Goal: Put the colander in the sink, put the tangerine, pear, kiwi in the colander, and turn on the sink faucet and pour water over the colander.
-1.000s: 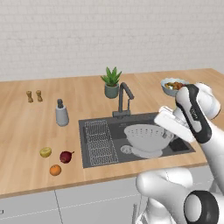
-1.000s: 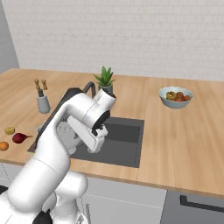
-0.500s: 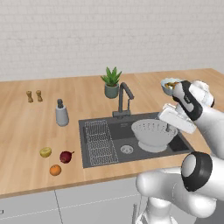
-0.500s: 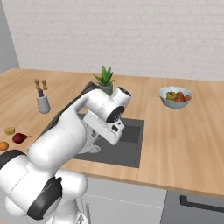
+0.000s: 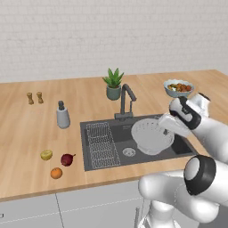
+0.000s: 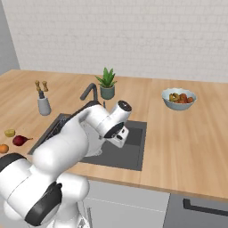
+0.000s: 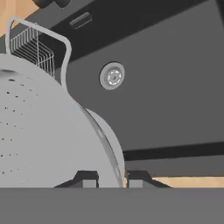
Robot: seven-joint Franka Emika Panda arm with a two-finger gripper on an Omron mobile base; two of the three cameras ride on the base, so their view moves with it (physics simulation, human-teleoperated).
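Gripping the colander [image 5: 150, 133] by its rim, the gripper [image 7: 111, 178] has its two dark fingertips [image 7: 86, 178] pinched on either side of the pale wall, seen edge-on in the hand view. The colander hangs tilted over the sink [image 5: 100, 125], its perforated inside facing up and toward the camera in the left base view, its lower edge near the basin floor (contact with the floor cannot be told). The round steel drain [image 5: 128, 152] sits at about 8 o'clock from the colander, and the wire rack [image 5: 102, 143] runs along the basin's 9 o'clock side. The sink faucet [image 5: 126, 101] stands at the sink's 12 o'clock rim, with the potted plant [image 5: 113, 83] just behind it. The tangerine [image 5: 56, 173] lies on the wooden counter [image 5: 26, 133] at 9 o'clock of the sink, close by a dark red fruit [image 5: 67, 159] and a yellow-green fruit [image 5: 46, 154]. A bluish bowl heaped with fruit [image 5: 178, 87] sits at 2 o'clock of the sink.
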